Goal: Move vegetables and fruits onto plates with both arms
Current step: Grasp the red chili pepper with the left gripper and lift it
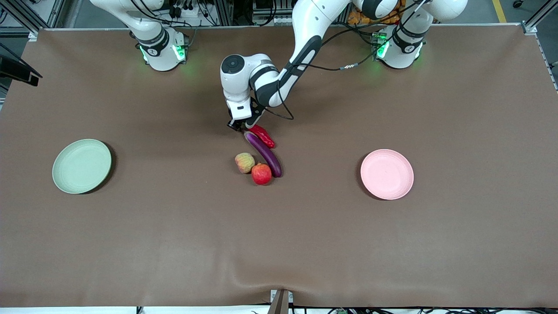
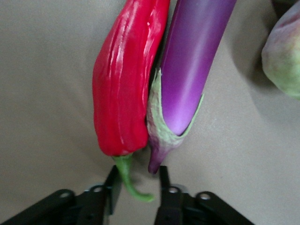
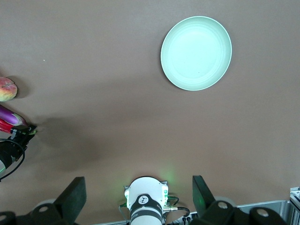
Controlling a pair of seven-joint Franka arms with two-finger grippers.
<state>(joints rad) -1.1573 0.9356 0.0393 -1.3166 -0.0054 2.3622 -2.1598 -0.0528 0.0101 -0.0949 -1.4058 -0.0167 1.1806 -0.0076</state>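
Observation:
The purple eggplant (image 1: 263, 152) and the red chili pepper (image 1: 263, 135) lie side by side, touching, at the table's middle. The yellowish-green fruit (image 1: 244, 162) and the red fruit (image 1: 261, 174) sit against the eggplant, nearer the front camera. My left gripper (image 1: 237, 126) is low at the stem ends. In the left wrist view it (image 2: 138, 185) is open, with the chili's (image 2: 124, 79) green stem and the eggplant's (image 2: 192, 70) tip between the fingers. The green plate (image 1: 81, 165) and the pink plate (image 1: 386, 174) are empty. My right gripper (image 3: 138, 194) is open and empty, high over its own base.
A brown cloth covers the table and has a small wrinkle (image 1: 261, 274) at the edge nearest the front camera. The black gripper (image 1: 17, 69) juts in at the right arm's end. The left arm's cable (image 1: 283, 115) hangs beside its wrist. The green plate (image 3: 196, 52) shows in the right wrist view.

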